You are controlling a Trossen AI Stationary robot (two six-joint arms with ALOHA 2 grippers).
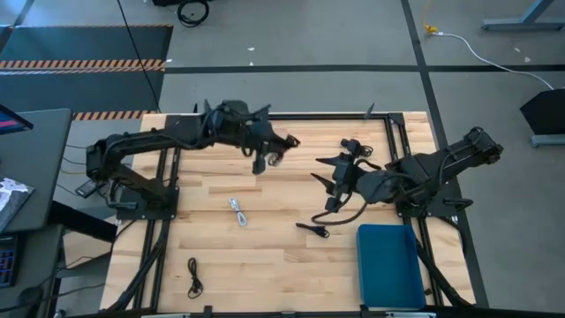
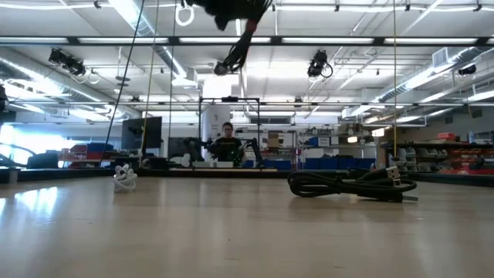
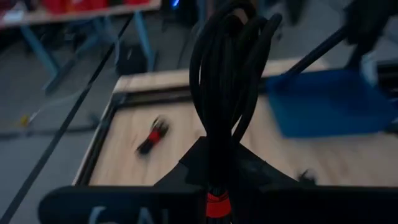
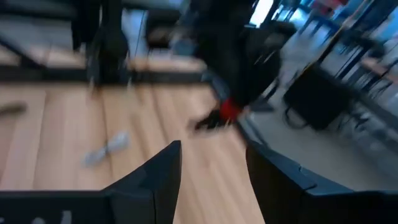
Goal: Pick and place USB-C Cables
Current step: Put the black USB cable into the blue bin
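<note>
My left gripper [image 1: 269, 157] is raised over the table's far middle, shut on a black USB-C cable bundle with a red band [image 3: 227, 68]. My right gripper [image 1: 325, 170] hovers open to its right with nothing between its fingers [image 4: 214, 168]. A white bundle [image 1: 237, 212] lies on the table's middle. Black bundles [image 1: 311, 229] lie at the near left [image 1: 192, 276] and under the right arm. Another black bundle with red bands [image 3: 152, 135] lies near the far edge. The blue tray [image 1: 390, 265] sits at the near right. My left gripper pinches the bundle between its two fingers, close beside the red band [image 3: 214, 204] at one end. The fingers point nearly level toward the table's right side and lie along the bundle. The looped rest of the bundle [image 3: 230, 56] sticks out past the fingertips, lifted clear of the table.
Black metal frame rails [image 1: 388, 132] run along the table's edges. Both arm bases stand at the table's left and right sides. Beyond the far edge, a person [image 2: 226, 143] sits in the room behind.
</note>
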